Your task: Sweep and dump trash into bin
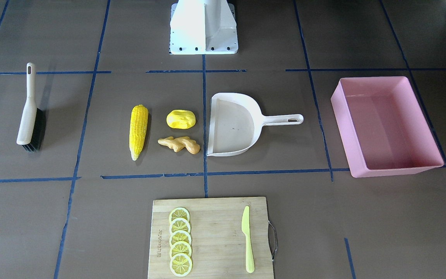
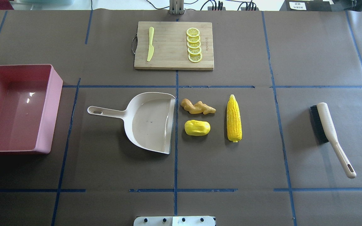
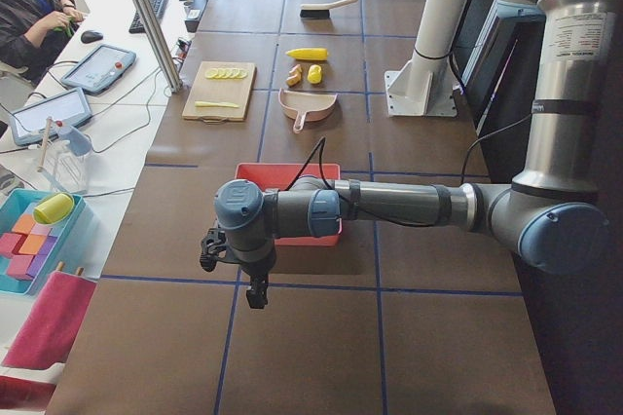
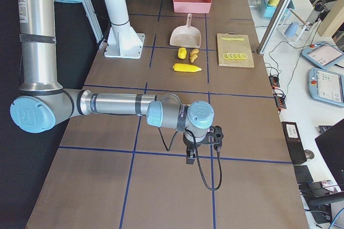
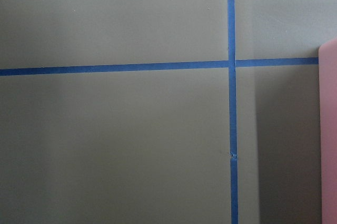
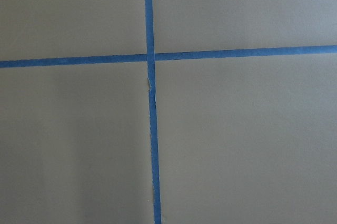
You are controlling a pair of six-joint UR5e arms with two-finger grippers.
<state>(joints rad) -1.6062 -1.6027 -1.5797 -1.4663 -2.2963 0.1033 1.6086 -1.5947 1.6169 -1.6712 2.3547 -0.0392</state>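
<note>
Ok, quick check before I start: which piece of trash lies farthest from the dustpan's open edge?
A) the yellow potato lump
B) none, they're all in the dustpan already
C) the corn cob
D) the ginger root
C: the corn cob lies beyond the ginger root and the potato lump, which both sit on the table just off the open edge of the dustpan.

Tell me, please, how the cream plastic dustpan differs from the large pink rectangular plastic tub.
The cream plastic dustpan is shallow, handled and open at its front edge; the large pink rectangular plastic tub is deeper, bigger, walled on all four sides, with no handle. The dustpan lies beside the knobbly tan ginger root; the tub stands apart, towards the robot's left. Both are empty.
</note>
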